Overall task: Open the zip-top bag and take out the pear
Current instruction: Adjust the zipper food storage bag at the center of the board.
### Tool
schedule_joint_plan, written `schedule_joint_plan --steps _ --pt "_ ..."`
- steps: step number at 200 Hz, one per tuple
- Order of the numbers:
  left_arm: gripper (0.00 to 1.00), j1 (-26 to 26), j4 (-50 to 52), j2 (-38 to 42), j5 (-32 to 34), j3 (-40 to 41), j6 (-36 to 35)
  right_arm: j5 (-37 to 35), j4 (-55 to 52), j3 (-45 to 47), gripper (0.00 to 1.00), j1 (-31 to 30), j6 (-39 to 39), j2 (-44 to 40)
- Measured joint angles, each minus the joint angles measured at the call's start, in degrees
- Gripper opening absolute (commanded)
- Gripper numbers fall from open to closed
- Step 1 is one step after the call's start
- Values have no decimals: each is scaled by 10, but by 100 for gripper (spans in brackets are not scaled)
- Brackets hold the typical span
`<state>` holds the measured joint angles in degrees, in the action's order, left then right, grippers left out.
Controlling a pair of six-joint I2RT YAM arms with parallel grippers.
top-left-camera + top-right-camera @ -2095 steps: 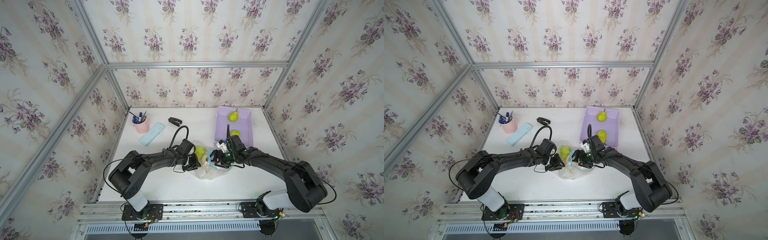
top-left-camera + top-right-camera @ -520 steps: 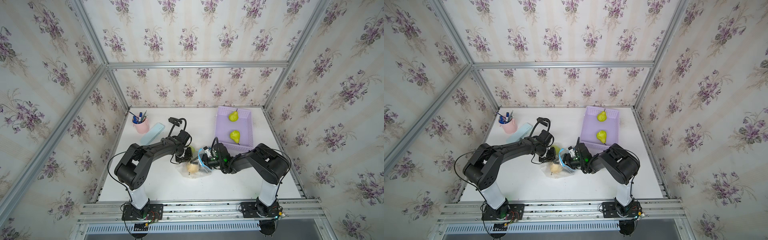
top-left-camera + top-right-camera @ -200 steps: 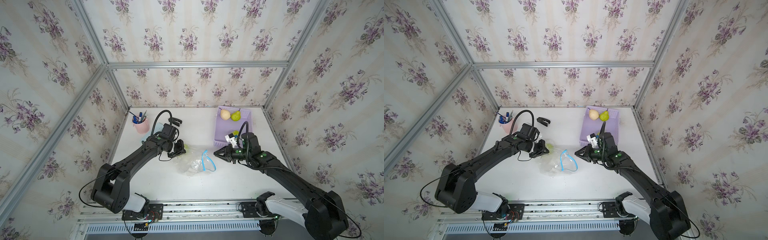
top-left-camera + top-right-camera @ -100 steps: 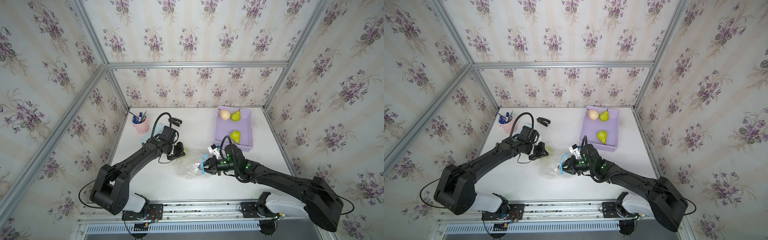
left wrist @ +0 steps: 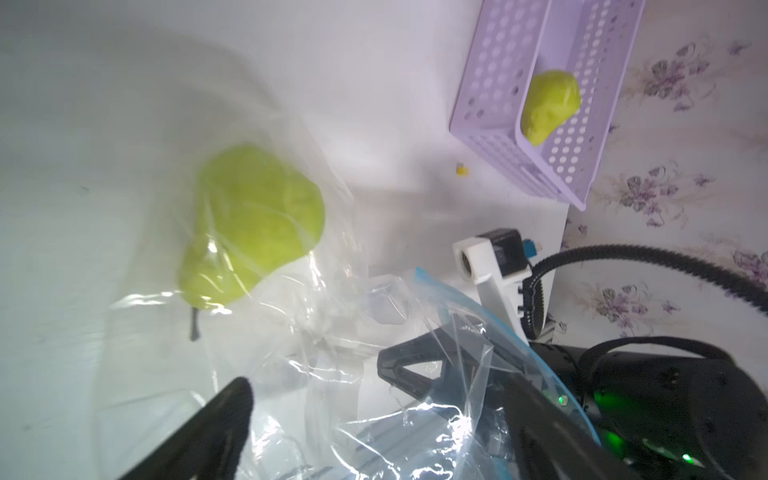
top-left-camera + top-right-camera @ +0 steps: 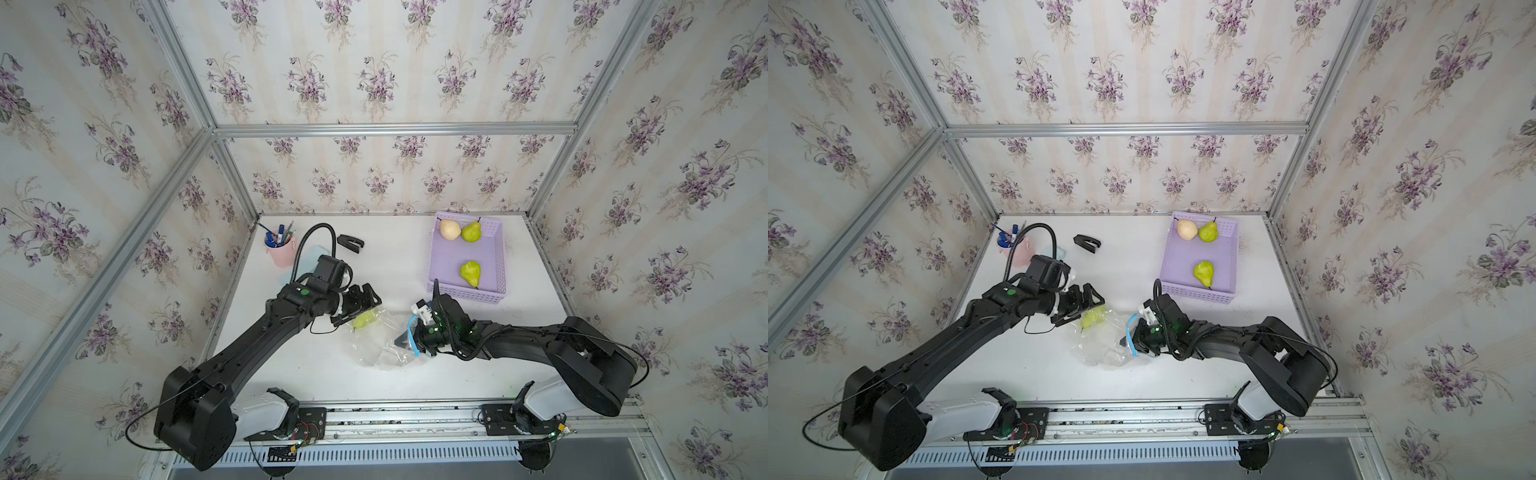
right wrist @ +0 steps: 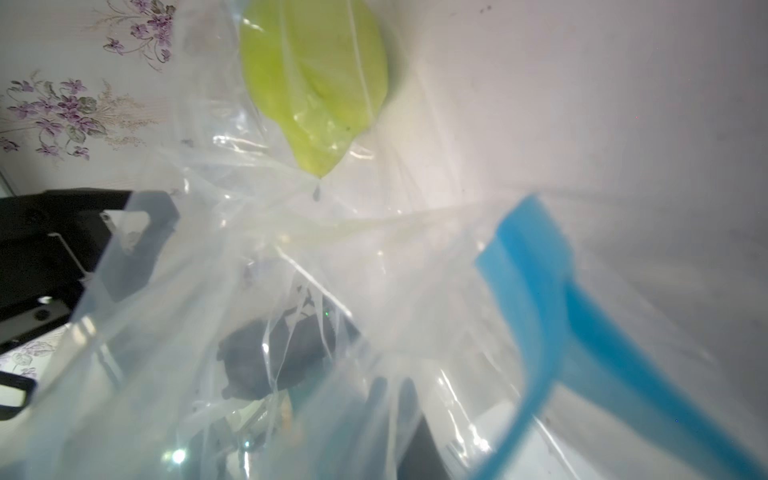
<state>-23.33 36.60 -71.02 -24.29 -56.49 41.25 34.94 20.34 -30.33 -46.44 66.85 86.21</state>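
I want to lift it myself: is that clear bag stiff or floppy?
Probably floppy: the bag lies crumpled and creased. Likely light, being thin clear film. The pear seen through it may roll and shift its weight.

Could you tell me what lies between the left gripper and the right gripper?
The zip-top bag lies between them, with the green pear under its plastic by the open left gripper; the right gripper reaches in through its mouth. Both top views show this.
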Motion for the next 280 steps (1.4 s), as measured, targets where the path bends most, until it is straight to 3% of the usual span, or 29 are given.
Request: schedule_joint_plan --steps 25,52,105,123,145,175,189,222,280 --pt "100 36 35 -44 9 -38 -56 0 -10 1 9 12 -20 6" --pt "100 56 43 -88 -6 -24 -111 1 -18 -6 8 19 -34 13" --pt "98 70 -52 -137 -73 42 -150 6 -20 -19 8 19 -48 39" --pt "87 69 -86 -152 -89 50 -151 6 -22 -21 8 19 -54 39" --pt "47 72 -117 -155 -95 64 -152 6 -23 -21 9 19 -58 40" --pt "16 72 -141 -153 -96 66 -151 7 -24 -21 9 19 -61 43" --pt "11 72 -140 -148 -97 59 -151 8 -24 -21 10 19 -64 44" --pt "6 70 -111 -118 -101 16 -151 29 28 -14 23 19 -50 46" --pt "6 31 -55 -30 -101 -41 -105 67 358 20 42 19 108 112"
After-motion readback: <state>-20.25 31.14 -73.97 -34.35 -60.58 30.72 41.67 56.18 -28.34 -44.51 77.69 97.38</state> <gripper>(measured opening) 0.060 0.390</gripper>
